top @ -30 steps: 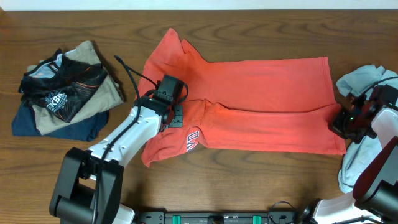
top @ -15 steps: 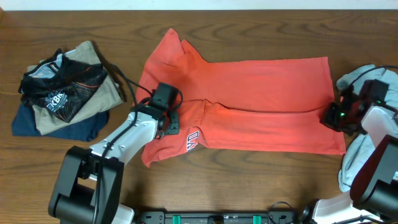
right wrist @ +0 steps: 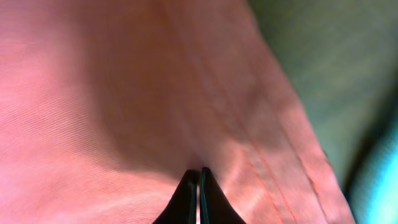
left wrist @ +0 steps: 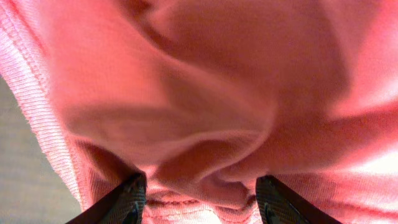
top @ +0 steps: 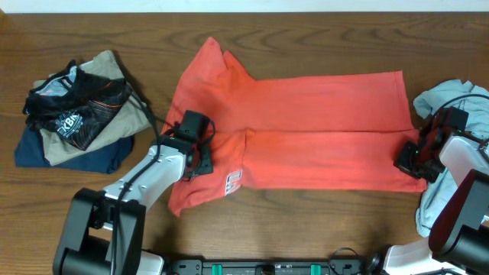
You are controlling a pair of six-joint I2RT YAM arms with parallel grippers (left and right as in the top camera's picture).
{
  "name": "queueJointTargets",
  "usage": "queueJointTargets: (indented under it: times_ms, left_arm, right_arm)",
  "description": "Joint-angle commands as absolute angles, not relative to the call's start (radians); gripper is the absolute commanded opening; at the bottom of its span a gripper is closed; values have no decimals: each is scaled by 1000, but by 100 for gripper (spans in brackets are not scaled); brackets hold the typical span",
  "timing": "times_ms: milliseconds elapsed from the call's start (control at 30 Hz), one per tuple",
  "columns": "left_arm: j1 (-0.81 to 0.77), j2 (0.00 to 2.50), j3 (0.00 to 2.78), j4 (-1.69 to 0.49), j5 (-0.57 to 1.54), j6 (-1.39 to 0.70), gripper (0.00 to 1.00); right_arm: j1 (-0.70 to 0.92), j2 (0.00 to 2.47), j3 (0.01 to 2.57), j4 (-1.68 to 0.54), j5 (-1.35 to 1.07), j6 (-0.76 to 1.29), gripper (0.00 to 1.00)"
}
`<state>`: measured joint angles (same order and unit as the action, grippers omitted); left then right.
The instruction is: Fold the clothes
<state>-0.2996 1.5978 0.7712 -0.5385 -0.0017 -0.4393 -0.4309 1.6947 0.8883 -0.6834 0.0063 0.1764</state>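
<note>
The coral-red T-shirt (top: 321, 130) lies across the middle of the table, folded lengthwise, with white lettering (top: 234, 182) near its lower left. My left gripper (top: 197, 153) sits on the shirt's left part. In the left wrist view its fingers (left wrist: 202, 199) stand apart with a thick bunch of red fabric (left wrist: 199, 93) and a hem wedged between them. My right gripper (top: 409, 159) is at the shirt's lower right corner. In the right wrist view its fingers (right wrist: 199, 177) are closed on the red fabric (right wrist: 124, 93) near the hem. A pale grey-blue shirt (top: 458, 95) lies crumpled under the right arm.
A pile of other garments (top: 76, 114), black, tan and dark blue, lies at the table's left. The wooden table (top: 306, 221) shows in front of the T-shirt. The grey-blue shirt reaches down the right edge of the table.
The left gripper moved down and left, the right gripper moved slightly down. The raised fold along the shirt's middle has been drawn flat, and the lettering shifted down.
</note>
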Motion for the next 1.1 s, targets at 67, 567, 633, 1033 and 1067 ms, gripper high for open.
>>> queueJointTargets:
  times_ms: [67,567,633,1033,1067]
  left_arm:
    - [-229,1648,690,-719,-8,-554,59]
    - [-208,1463,888,-875,-7,-420,68]
    - [-208,1412,947,-870,-7,-392,77]
    - [-202,1573,1189,-667,-7,-158,97]
    - [-199,1606,1213,-666,-7,-139,99]
  right_arm:
    - [-426,1704,867,-742,176,278,4]
    - [-425,1514,1005,-837,-25,210,16]
    - [-425,1465,1036,-823,-103,171,23]
    - [-422,1386,1046,-817,-346,88,44]
    - [-422,1386,1046,-822,-345,87,45]
